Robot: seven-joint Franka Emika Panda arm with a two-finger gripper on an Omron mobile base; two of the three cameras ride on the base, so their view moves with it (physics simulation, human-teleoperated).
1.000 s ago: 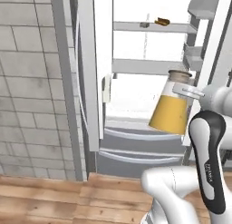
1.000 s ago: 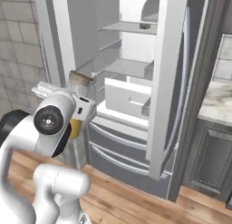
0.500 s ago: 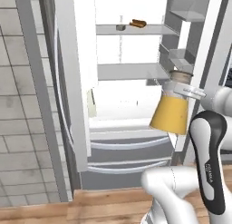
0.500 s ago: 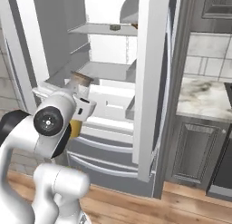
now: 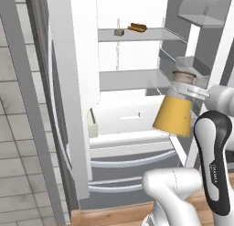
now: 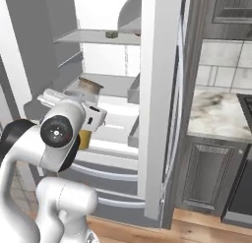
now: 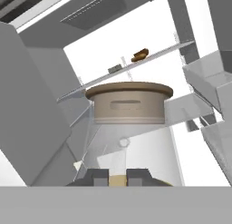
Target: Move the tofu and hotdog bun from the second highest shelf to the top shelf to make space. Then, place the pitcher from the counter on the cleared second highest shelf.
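Tofu + bun up on top shelf. Jaws clamped on pitcher, near fridge; 2nd shelf placement left.

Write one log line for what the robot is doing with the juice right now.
gripper: shut on clear glass pitcher of orange juice | pitcher: tilted, before open fridge | small pale tofu block and long brown hotdog bun: on thin grey top shelf
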